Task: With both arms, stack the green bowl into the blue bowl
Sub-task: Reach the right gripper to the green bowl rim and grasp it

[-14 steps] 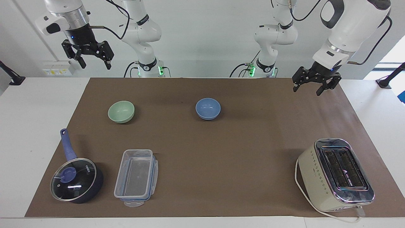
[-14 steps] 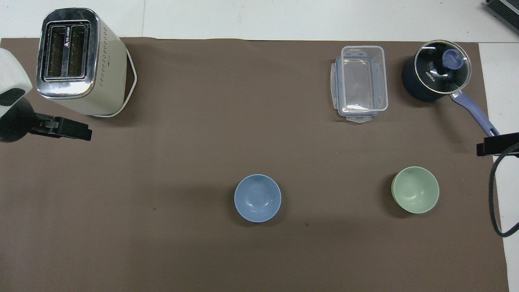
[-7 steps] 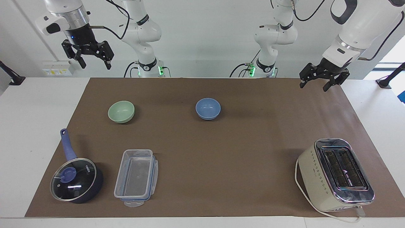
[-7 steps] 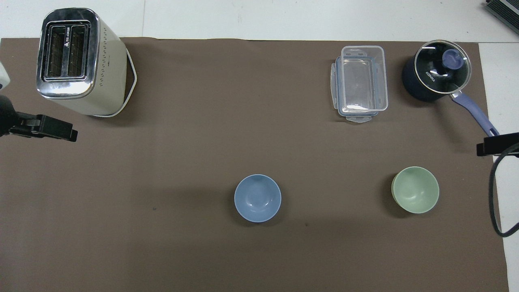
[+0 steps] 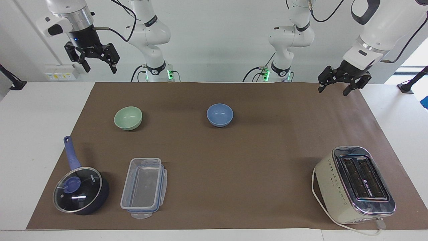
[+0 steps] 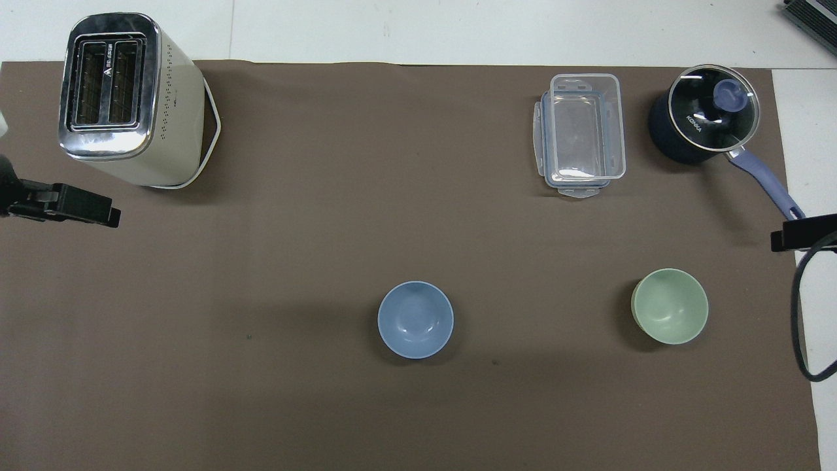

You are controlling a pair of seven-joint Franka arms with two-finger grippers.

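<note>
The pale green bowl stands upright on the brown mat toward the right arm's end. At about the same distance from the robots, near the mat's middle, stands the blue bowl. The two bowls are well apart and both are empty. My right gripper hangs open high in the air at the right arm's end, holding nothing. Over the mat's corner at the left arm's end my left gripper is raised, also open and holding nothing.
A dark-blue saucepan with a glass lid and a clear plastic container sit farther from the robots than the green bowl. A cream toaster with its cord stands at the left arm's end. The brown mat covers the table.
My left gripper has risen and drawn back toward the left arm's end of the table. The right gripper has barely moved. Neither bowl has moved.
</note>
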